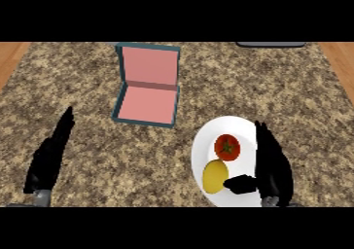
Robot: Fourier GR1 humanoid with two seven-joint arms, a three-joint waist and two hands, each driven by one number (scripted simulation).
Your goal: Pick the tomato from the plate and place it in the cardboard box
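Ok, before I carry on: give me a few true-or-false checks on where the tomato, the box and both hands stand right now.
1. The tomato lies on the white plate. True.
2. The cardboard box is shut. False: its lid stands open and the pink inside shows.
3. The right hand is curled round the tomato. False: its fingers are straight along the plate's right side, and the tomato lies free beside them.
4. A yellow item shares the plate with the tomato. True.
5. The left hand is over the box. False: it is at the view's left over the counter, apart from the box.
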